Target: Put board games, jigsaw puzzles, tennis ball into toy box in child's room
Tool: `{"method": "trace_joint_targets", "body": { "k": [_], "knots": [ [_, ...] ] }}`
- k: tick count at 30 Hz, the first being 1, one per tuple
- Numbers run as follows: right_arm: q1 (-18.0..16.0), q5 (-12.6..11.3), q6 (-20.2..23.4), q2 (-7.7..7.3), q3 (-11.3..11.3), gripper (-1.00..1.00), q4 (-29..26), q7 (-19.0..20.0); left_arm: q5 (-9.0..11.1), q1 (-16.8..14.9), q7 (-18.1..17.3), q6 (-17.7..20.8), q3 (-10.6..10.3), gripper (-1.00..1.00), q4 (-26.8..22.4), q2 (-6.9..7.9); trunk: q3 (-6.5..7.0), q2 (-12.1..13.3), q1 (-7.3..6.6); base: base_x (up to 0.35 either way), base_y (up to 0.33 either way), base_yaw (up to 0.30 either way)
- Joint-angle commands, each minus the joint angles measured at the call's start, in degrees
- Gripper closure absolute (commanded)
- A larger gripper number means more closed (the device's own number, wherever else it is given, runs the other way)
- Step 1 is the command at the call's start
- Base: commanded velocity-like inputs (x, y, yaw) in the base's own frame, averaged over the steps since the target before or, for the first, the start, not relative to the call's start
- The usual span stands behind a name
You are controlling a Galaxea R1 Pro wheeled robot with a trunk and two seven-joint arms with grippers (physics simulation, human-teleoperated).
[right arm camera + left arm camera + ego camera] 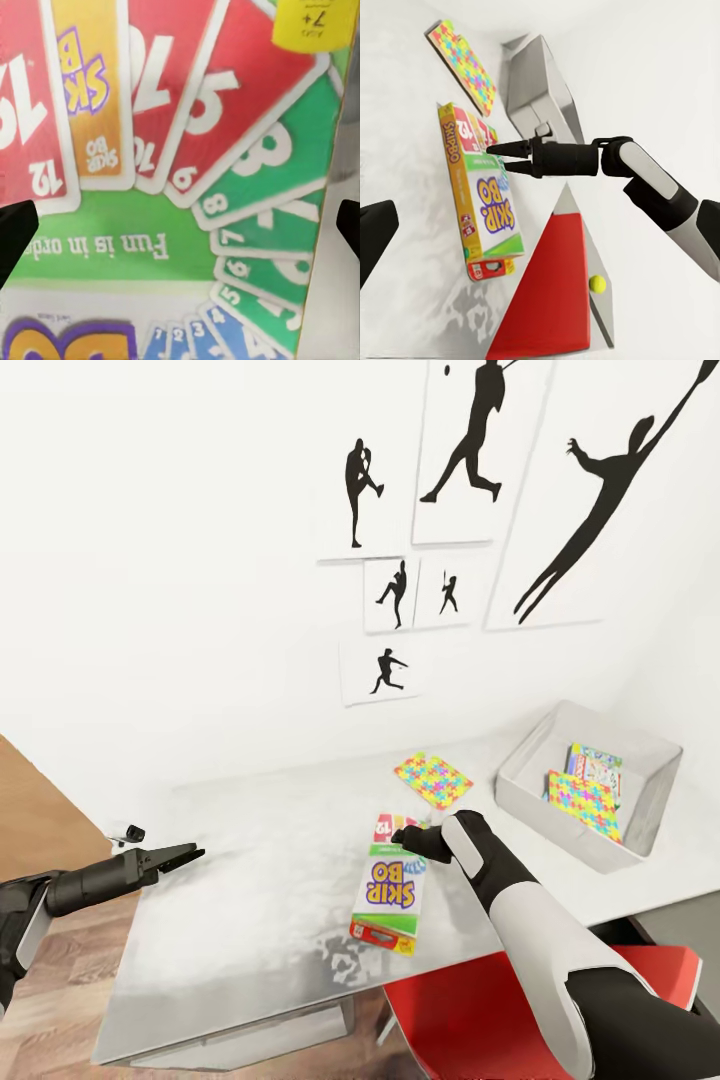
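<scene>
Nearest us, our right pincer [408,836] hangs spread over the Skip-Bo board game [389,890] on the bench [250,880]; our left pincer [185,853] hovers released. Beyond lies one jigsaw puzzle [433,779]; another [584,803] sits inside the toy box [655,760].

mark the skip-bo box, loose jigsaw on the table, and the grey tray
Thick red-yellow-green Skip-Bo game box [388,890]: head view, centre of its cover.
Flat multicoloured jigsaw square [433,779]: head view, its middle.
Shallow light grey toy tray [524,763]: head view, left sloping wall.
</scene>
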Motion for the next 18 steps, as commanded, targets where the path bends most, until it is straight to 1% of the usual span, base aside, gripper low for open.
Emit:
{"method": "trace_joint_targets", "body": {
  "k": [1,18],
  "knots": [
    [0.0,-0.6,0.1,-0.03,0.2,-1.00,-0.1,-0.5,0.0,0.0,-0.2,0.6,0.0,-1.00,0.0,0.02,-0.11,-0.1,0.03,-0.050,0.155,0.000],
    [0.0,-0.6,0.1,0.09,0.2,-1.00,-0.2,-0.5,0.0,0.0,-0.2,0.6,-0.2,-1.00,0.0,-0.07,-0.13,-0.1,0.03,-0.072,0.233,0.000]
  ]
}}
